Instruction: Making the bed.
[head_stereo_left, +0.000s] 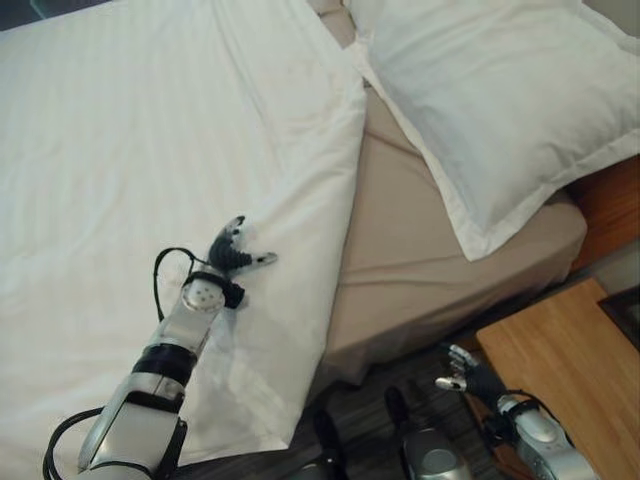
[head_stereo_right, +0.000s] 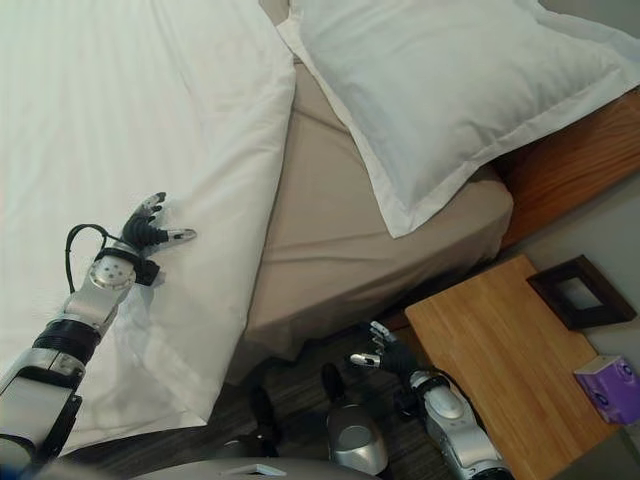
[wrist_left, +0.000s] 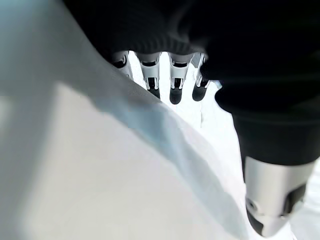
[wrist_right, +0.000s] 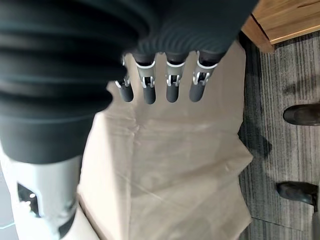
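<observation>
The white duvet (head_stereo_left: 150, 150) is spread over the bed from 9 to 12 o'clock, its edge laid along the bare beige sheet (head_stereo_left: 400, 240). A white pillow (head_stereo_left: 490, 100) is seen at 1 o'clock, partly over the sheet. The left hand (head_stereo_left: 232, 256) is rested on the duvet near its edge, fingers (wrist_left: 175, 85) straight, nothing gripped. The right hand (head_stereo_left: 462, 372) is held low at 5 o'clock beside the wooden nightstand (head_stereo_right: 500, 340), fingers (wrist_right: 172, 85) relaxed and empty.
</observation>
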